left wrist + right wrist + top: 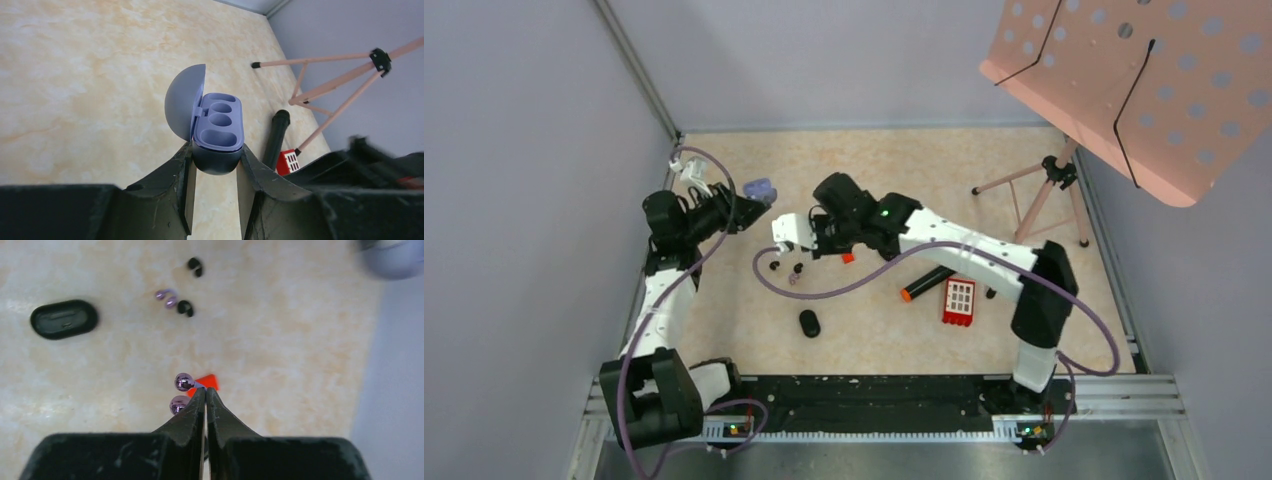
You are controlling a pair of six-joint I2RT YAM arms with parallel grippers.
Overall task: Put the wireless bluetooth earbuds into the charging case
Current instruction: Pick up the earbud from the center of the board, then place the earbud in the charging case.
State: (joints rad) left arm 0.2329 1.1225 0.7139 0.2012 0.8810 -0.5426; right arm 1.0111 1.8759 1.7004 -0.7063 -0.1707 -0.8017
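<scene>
Jaws of right gripper (202, 390) pinched shut, purple earbud (183, 382) apparently caught at tips, bulging left. Jaws of left gripper (216, 152) narrow, clamping open charging case (217, 122). Earbud likely light, slick, rounded: hold thin edge, expect slipping. Other earbuds (185, 308) on table (100, 370).

Far left, the charging case (217, 120); earbuds (185, 308) at the middle of the surface (874, 170).
The charging case sits between the left gripper's (215, 167) jaws, beyond the scattered earbuds; a closed case (809, 323) lies nearer, a marker (927, 283) and block (959, 300) to their right.
</scene>
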